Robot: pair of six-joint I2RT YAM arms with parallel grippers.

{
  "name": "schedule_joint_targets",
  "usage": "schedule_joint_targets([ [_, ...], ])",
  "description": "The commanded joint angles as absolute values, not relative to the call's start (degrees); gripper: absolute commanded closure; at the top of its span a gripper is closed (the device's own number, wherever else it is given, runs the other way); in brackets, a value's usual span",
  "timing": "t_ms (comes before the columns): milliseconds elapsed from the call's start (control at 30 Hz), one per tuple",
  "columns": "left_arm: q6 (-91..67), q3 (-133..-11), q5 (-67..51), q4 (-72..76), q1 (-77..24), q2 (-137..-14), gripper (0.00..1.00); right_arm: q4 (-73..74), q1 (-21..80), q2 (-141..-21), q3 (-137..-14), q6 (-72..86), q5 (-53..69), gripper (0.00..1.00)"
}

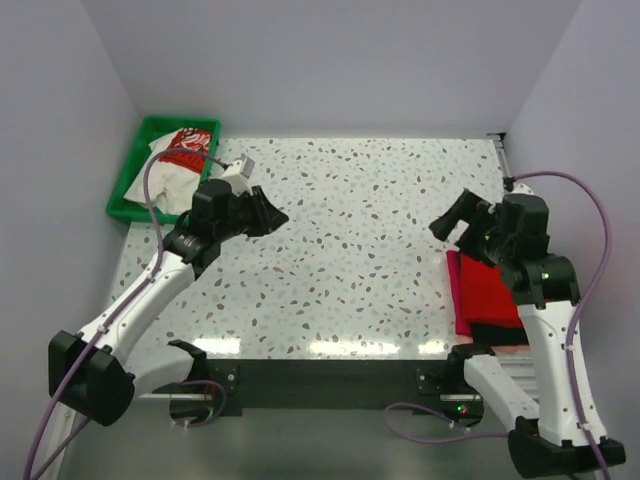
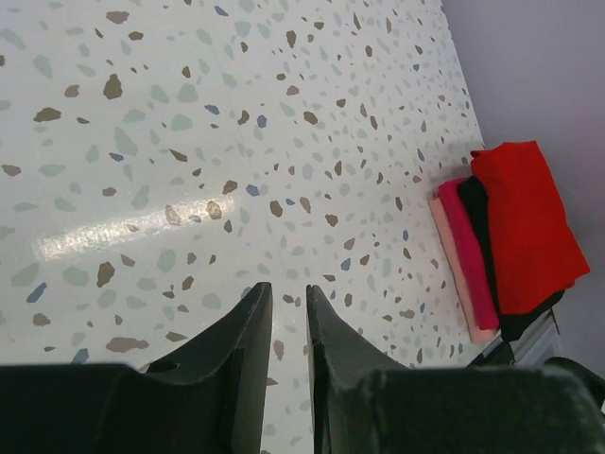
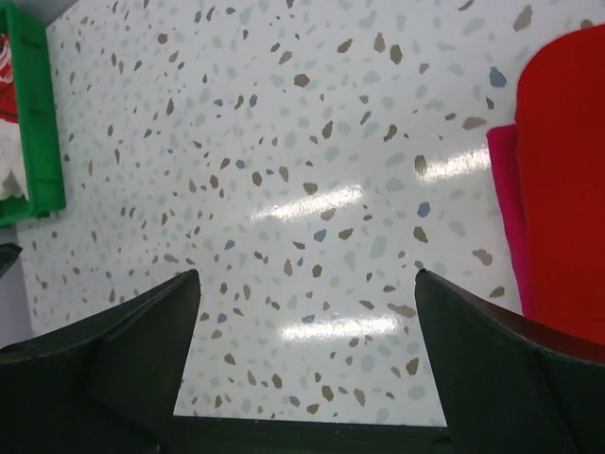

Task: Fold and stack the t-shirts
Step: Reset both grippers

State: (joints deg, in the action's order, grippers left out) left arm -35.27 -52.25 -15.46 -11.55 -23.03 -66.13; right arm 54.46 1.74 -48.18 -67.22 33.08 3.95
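Note:
A white t-shirt with a red print (image 1: pixel 176 163) lies crumpled in the green tray (image 1: pixel 124 196) at the back left; its edge shows in the right wrist view (image 3: pixel 9 170). A folded stack lies at the right front: a red t-shirt (image 1: pixel 492 290) on top, over black (image 2: pixel 477 213) and magenta (image 2: pixel 468 255) ones. My left gripper (image 1: pixel 278 215) hovers over bare table right of the tray, its jaws almost together and empty (image 2: pixel 288 288). My right gripper (image 1: pixel 450 215) is wide open and empty (image 3: pixel 307 274), just left of the stack.
The speckled table (image 1: pixel 350 250) lies between the arms. White walls close in the back and both sides. The green tray also shows in the right wrist view (image 3: pixel 38 123). A pale pink layer (image 2: pixel 449 255) lies under the stack.

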Motion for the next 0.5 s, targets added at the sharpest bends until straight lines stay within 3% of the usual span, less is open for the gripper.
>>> schedule_joint_targets([
  [0, -31.1, -50.8, -9.3, -13.2, -23.0, -62.2, 0.74, 44.8, 17.1, -52.5, -66.4, 36.5, -7.4, 0.01],
  [33, -30.2, -50.9, -8.4, -14.3, -23.0, -60.8, 0.73, 42.2, 23.7, -54.5, -66.0, 37.8, -10.0, 0.01],
  [300, -27.2, -48.5, -1.2, -18.0, -23.0, -55.6, 0.72, 31.9, 45.4, -65.9, -64.3, 37.0, -27.0, 0.01],
  [467, -27.1, -46.7, 2.7, -19.6, -23.0, -52.9, 0.72, 22.7, 46.4, -66.8, -59.6, 35.7, -25.8, 0.01],
])
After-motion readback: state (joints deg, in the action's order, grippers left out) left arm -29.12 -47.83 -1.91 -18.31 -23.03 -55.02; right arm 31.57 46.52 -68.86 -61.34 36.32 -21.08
